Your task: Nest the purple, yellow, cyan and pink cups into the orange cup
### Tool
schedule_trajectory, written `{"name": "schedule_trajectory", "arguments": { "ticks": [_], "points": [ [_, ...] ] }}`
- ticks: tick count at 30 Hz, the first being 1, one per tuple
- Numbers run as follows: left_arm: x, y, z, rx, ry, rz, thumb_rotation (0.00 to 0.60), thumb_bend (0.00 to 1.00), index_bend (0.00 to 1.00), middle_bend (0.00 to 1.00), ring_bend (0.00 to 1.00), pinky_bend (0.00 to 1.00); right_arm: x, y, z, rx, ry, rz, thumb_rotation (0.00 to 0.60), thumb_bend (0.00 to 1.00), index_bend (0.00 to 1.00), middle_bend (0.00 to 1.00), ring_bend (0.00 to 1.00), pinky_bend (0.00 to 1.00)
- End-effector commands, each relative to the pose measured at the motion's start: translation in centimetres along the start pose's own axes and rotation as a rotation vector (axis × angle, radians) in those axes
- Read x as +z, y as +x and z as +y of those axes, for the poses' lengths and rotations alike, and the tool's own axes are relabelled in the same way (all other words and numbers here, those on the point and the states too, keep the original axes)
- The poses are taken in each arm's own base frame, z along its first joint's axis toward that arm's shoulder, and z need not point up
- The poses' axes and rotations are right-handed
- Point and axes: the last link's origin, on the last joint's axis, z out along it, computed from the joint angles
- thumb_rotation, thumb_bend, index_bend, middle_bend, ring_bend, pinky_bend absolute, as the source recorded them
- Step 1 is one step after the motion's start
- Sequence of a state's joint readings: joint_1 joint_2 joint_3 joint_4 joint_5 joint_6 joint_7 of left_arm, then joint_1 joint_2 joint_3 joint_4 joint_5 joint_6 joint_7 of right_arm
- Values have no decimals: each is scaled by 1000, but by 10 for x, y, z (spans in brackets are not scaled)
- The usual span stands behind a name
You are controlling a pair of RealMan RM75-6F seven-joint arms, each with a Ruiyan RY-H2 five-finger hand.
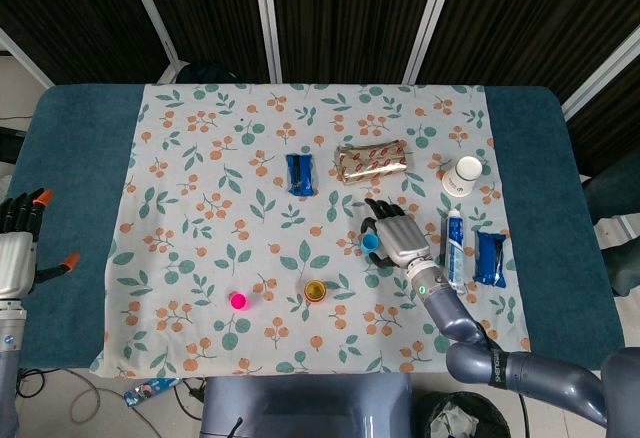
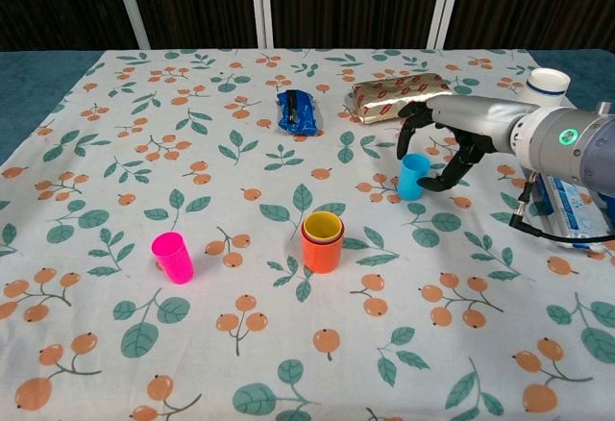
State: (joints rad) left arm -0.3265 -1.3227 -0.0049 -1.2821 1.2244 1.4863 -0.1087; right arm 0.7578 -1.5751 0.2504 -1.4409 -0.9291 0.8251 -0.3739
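Reaching over the cyan cup (image 2: 413,176), the right hand (image 2: 444,138) curls spread fingers around it, grasp not yet sealed. Beyond, the orange cup (image 2: 322,251) already holds the yellow cup (image 2: 323,226); purple cannot be seen. The pink cup (image 2: 172,257) waits left.

Glossy plastic cyan cup (image 2: 413,176), cloth tablecloth (image 2: 144,104)

floral tablecloth (image 1: 200,178), blue packet (image 1: 300,174), gold package (image 1: 372,161), white cup (image 1: 463,174), toothpaste tube (image 1: 455,247)
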Motion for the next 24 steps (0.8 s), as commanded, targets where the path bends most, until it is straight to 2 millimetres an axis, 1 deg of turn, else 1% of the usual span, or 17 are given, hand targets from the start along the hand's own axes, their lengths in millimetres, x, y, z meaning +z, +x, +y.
{"name": "schedule_trajectory", "arguments": {
  "ticks": [1,17,22,24],
  "points": [
    [0,0,0,2,2,-1,600,142,97,36,0,32,0,-1,1,2,-4,-3,600,414,387,0,37,126],
    [2,-1,-3,6,17,-7,600,142,97,35,0,32,4,-3,0,13,-5,2,600,413,458,0,50,137],
    [2,-1,-4,12,20,-4,600,141,97,35,0,32,3,1,-1,11,1,18,600,414,461,0,51,137],
    [2,0,-4,18,21,-3,600,142,97,34,0,32,-1,6,-3,13,15,32,600,413,461,0,50,137]
  ]
}}
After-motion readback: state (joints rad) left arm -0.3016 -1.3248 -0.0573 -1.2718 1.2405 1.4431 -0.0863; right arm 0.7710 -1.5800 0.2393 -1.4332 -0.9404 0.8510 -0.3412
